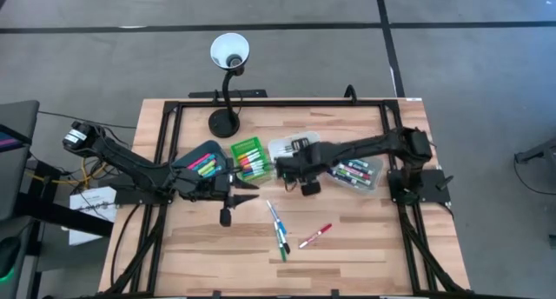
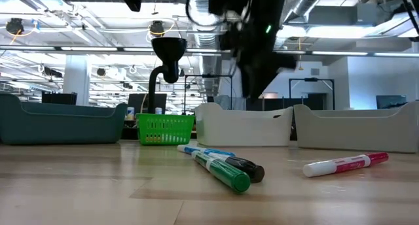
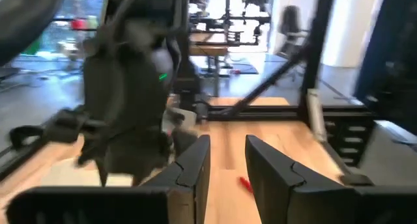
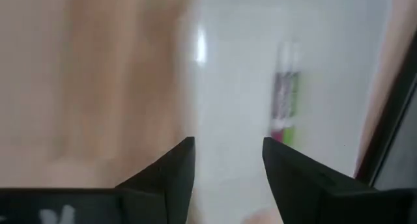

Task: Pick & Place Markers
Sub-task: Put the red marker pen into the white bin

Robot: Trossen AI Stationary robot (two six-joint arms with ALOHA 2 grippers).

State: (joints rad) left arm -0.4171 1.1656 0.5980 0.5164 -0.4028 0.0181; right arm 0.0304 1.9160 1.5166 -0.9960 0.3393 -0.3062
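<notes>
Several markers lie loose on the wooden table: a blue one (image 1: 275, 214), a green one (image 1: 282, 240) beside a black-capped one (image 2: 245, 166), and a red-and-white one (image 1: 315, 235). More markers fill the dark bin (image 1: 204, 162), the green basket (image 1: 248, 157) and the clear bin (image 1: 356, 173). My right gripper (image 4: 228, 159) hangs open, pointing steeply down over a white bin (image 4: 247, 68), in which a purple and a green marker (image 4: 285, 97) lie side by side. Nothing is between its fingers. My left gripper (image 3: 228, 165) is open and level, left of the loose markers, holding nothing.
A black gooseneck lamp (image 1: 228, 82) stands at the table's far edge. A black frame (image 1: 278, 102) runs around the tabletop. The bins stand in a row across the table's middle. Bare wood lies along the near edge (image 1: 261, 273).
</notes>
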